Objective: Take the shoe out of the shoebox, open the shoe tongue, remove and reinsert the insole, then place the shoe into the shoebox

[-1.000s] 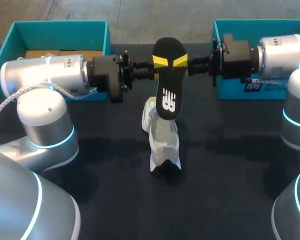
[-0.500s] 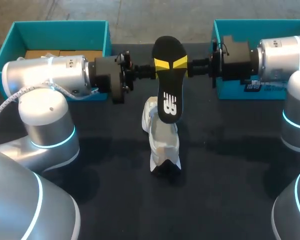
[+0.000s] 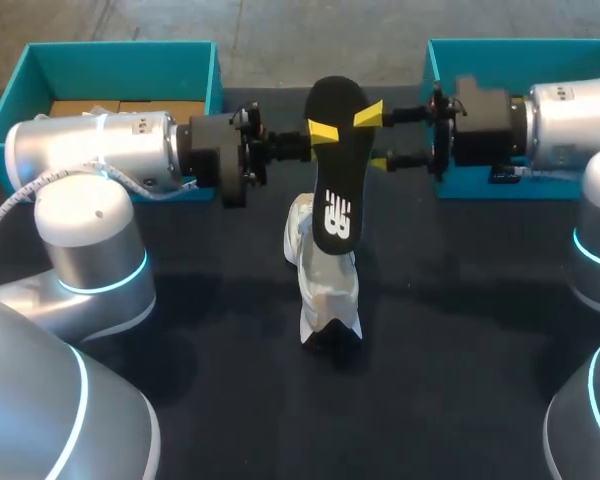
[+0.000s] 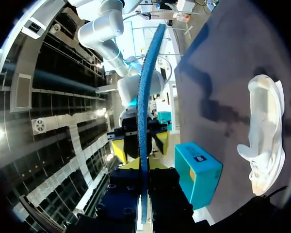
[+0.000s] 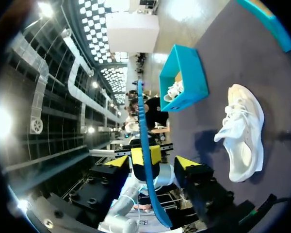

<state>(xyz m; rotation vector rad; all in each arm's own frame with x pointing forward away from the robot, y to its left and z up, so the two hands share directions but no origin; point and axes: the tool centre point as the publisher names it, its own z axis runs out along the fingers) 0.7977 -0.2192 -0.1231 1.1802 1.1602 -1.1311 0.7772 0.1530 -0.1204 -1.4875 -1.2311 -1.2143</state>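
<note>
Insole (image 3: 337, 170): black on the face seen from the head view, blue along its edge in both wrist views. It is held roughly level above the tabletop (image 3: 460, 330), and a white logo (image 3: 338, 213) is printed across its near half. Left gripper (image 3: 320, 130): clamped on the insole's far part, a finger on each face. In its own wrist view the insole stands edge-on between the two fingers. Right gripper (image 3: 374, 137): jaws apart, with the insole's opposite edge in the gap. One yellow tip sits at that edge, but contact cannot be made out. Shoe (image 3: 325, 285): white, with laces visible in the right wrist view. It lies on the tabletop below both grippers and apart from either box. From the head view the insole's near end covers one end of it, and whether the two touch cannot be told. Left box (image 3: 120, 58): teal and open, behind the left gripper's arm, which hides its front wall. Tan card shows inside from the head view, and the right wrist view shows a second shoe (image 5: 174, 91), white, lying in it. Right box (image 3: 510, 50): teal, largely hidden by the right arm. It carries a small dark label (image 3: 505, 172) whose pale print is too small to read.
</note>
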